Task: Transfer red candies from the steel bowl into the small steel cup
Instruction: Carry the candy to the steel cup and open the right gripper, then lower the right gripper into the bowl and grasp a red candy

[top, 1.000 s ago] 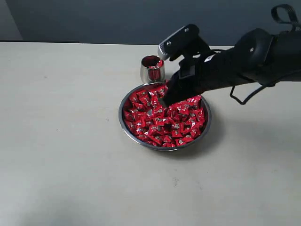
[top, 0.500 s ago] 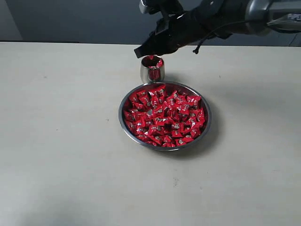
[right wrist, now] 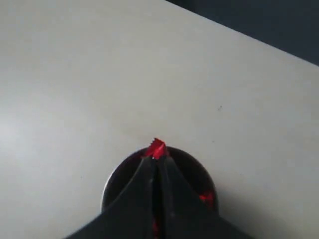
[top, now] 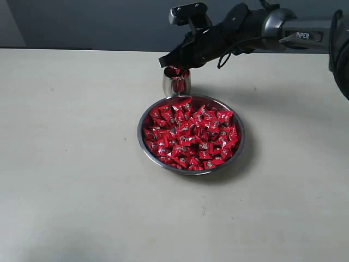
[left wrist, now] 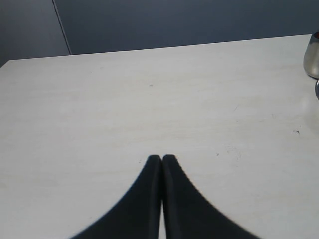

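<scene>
The steel bowl sits mid-table, heaped with red candies. Just behind it stands the small steel cup with red candies inside. My right gripper hovers directly over the cup's mouth, shut on a red candy whose crimped end pokes out past the fingertips. In the right wrist view the cup lies right beneath the gripper, with another candy visible inside. My left gripper is shut and holds nothing, well above bare table; the cup's side shows at the picture's edge.
The pale table stretches wide on all sides of the bowl. A dark wall runs along the table's far edge. The right arm reaches in from the right, above the table behind the bowl.
The right gripper rose out of the bowl with a candy, swung over to the cup, and has now dipped slightly closer to its mouth.
</scene>
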Controlling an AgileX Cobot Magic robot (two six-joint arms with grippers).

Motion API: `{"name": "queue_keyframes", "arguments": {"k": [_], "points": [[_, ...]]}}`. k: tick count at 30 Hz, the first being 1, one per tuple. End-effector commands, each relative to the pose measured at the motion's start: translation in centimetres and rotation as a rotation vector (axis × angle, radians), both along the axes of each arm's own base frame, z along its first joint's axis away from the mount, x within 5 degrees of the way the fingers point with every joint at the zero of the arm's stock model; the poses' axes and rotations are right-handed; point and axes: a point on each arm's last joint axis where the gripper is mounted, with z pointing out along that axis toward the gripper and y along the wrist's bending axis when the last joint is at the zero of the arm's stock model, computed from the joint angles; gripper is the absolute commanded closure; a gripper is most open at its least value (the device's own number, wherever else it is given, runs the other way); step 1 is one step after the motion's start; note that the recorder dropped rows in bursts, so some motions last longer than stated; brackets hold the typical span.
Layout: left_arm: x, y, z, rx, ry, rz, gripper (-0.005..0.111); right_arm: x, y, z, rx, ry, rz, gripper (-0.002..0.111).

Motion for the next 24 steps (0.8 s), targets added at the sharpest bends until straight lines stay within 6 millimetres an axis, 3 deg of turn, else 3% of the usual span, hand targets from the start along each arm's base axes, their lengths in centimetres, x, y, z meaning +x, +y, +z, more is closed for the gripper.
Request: {"name": "queue_keyframes", "arguments": {"k": [1,6,10,13,15,18,24], "points": [[0.0,0.0,0.4,0.002,-0.018,-0.008,0.106,0.5,-0.5,0.4,-0.007,-0.019,-0.007,0.093],[0.0,0.0,0.4,0.002,-0.018,-0.008,0.106,0.4,-0.6,0.7,-0.011,-0.019,0.002,0.06],[0.0,0.0,0.4,0.002,-0.018,-0.008,0.106,-0.3,-0.6,2.5,0.0,-0.002,0.042,0.058],[0.0,0.0,0.4,0.002,-0.018,-0.008,0.106,-2.7,-0.7,5.0,-0.022,0.117,0.191,0.058],[0.0,0.0,0.4,0.002,-0.018,-0.008,0.106,-3.9,-1.0,5.6,-0.037,0.179,0.245,0.058],[0.0,0.0,0.4,0.002,-0.018,-0.008,0.106,-5.0,-1.6,4.9,-0.053,0.216,0.243,0.058],[0.0,0.0,0.4,0.002,-0.018,-0.008,0.106,-6.8,-2.3,0.5,-0.125,0.253,0.179,0.058]]}}
